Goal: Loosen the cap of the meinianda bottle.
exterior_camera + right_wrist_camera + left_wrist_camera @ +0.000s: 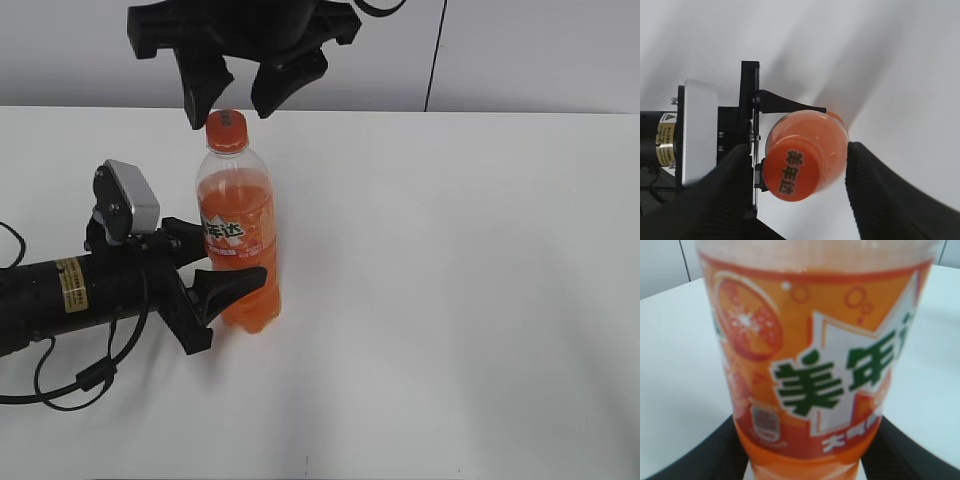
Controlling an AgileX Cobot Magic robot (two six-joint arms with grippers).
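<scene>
The white table [470, 300] was seen spread wide beneath both claws, with a pale wall behind and a thin dark cable [436, 55] hanging down it, well off to the side of the upper claw.

The left arm [60, 295] was laid low along the table, a grey-white camera block [130, 200] carried on its wrist. At its tip, the left gripper [215, 262] was found clamped on the meinianda bottle [240, 260]: one finger was pressed behind the label, the other against the lower body in front, and the bottle was held upright between them. From the left wrist view, the label [815, 365] filled almost everything, and the two dark fingers [695, 455] were seen hugging the base of the bottle on either side.

Above, the right gripper [240, 98] was hung straight over the bottle's top, its jaws spread apart. The cap [226, 128] was sitting between and just under the fingertips; in the exterior view the nearer finger looked almost against the cap's edge, but contact could not be told. From the right wrist view, the cap [791, 172] was caught between the two black fingers [880, 195], closer to the one on the camera-block side, with a clear gap left to the other. Nothing was gripped by that claw.
</scene>
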